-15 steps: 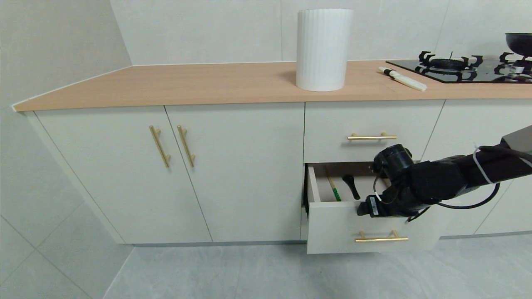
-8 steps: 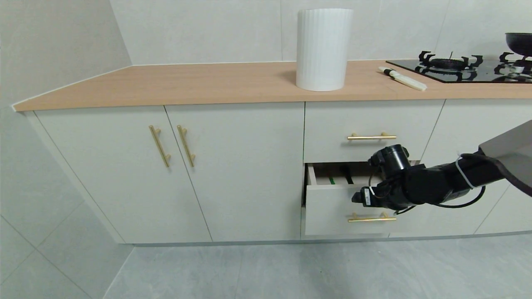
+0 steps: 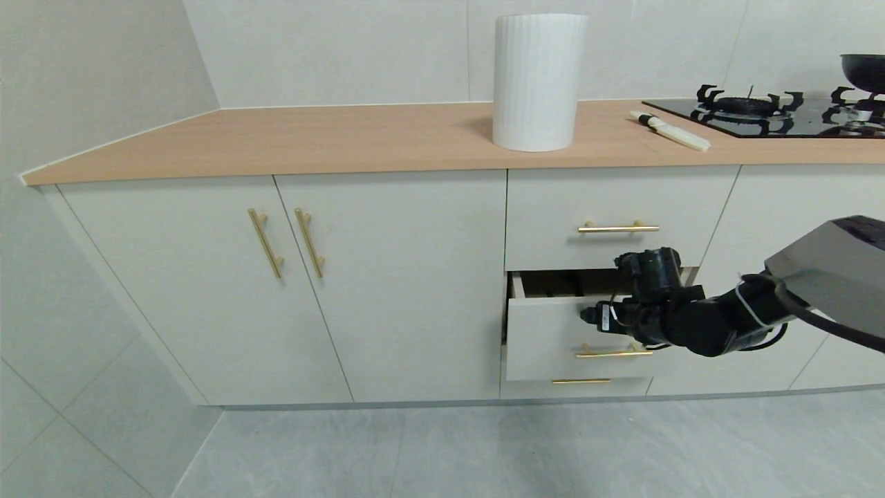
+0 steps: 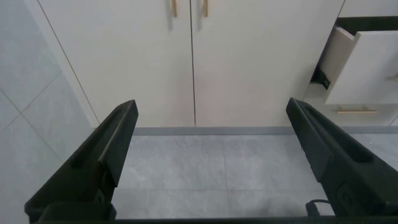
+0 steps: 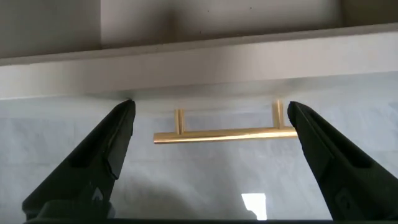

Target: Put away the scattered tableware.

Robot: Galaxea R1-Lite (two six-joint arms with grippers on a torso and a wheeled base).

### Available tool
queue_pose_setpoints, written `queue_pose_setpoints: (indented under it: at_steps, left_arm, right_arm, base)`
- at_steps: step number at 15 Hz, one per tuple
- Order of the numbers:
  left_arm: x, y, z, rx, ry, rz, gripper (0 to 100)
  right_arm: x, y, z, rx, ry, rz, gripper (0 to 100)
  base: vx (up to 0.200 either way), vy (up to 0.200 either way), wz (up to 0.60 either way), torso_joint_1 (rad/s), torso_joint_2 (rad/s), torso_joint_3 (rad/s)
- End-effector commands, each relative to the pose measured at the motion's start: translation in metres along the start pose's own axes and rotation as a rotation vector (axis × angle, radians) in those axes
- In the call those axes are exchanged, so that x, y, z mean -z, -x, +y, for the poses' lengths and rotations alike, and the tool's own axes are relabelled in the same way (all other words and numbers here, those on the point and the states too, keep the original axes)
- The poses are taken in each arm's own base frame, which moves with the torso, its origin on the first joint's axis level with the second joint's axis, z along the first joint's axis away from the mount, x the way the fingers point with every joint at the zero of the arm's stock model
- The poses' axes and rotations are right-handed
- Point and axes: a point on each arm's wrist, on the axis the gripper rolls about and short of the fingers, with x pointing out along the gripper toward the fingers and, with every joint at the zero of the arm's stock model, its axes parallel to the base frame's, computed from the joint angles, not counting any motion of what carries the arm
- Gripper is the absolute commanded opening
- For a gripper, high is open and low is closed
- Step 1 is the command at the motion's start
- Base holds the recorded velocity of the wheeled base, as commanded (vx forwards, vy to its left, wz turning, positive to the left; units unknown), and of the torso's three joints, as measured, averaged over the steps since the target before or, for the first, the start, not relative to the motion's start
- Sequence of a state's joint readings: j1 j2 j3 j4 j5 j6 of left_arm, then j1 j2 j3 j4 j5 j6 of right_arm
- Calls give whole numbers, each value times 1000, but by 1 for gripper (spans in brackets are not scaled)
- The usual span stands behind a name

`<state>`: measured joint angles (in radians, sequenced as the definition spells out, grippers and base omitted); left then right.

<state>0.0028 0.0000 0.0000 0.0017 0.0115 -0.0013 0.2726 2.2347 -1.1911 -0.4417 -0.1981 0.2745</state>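
The middle drawer (image 3: 546, 335) under the wooden counter stands a small way open, its inside in shadow. My right gripper (image 3: 589, 317) is against the drawer's white front, just above its gold handle (image 3: 613, 353). In the right wrist view the open right gripper (image 5: 210, 107) faces that front, with the gold handle (image 5: 227, 134) between and just past the fingers. A white-handled knife (image 3: 669, 131) lies on the counter beside the hob. My left gripper (image 4: 211, 106) hangs open and empty over the floor, facing the cupboard doors, with the drawer (image 4: 373, 62) off to one side.
A tall white ribbed cylinder (image 3: 538, 81) stands on the counter (image 3: 311, 142). A black gas hob (image 3: 774, 111) with a dark pan (image 3: 864, 69) sits at the far right. A shut drawer (image 3: 619, 214) lies above. Two cupboard doors (image 3: 290, 290) are shut.
The drawer has slid from well open to nearly shut, with my right gripper moving in against its front. The utensils seen inside are now hidden.
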Motion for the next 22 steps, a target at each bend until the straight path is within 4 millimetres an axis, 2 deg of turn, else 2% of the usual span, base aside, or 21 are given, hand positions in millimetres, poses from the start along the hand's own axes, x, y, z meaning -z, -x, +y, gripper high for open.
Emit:
queue_pose_setpoints:
  at_steps: [1,10,22]
  left_arm:
    - [0,0,0,-1,0,0,100]
    - [0,0,0,-1,0,1,100]
    - [0,0,0,-1,2,1,100]
  right_arm:
    - [14,-8,-5,11,2,14,100]
    - [16,-36,-7,-31,-45,-188,100]
    - [9,-67,-13,-5,-87,-288,100]
  base:
    - [0,0,0,0,0,0]
    - [0,0,0,0,0,0]
    - [0,0,0,0,0,0]
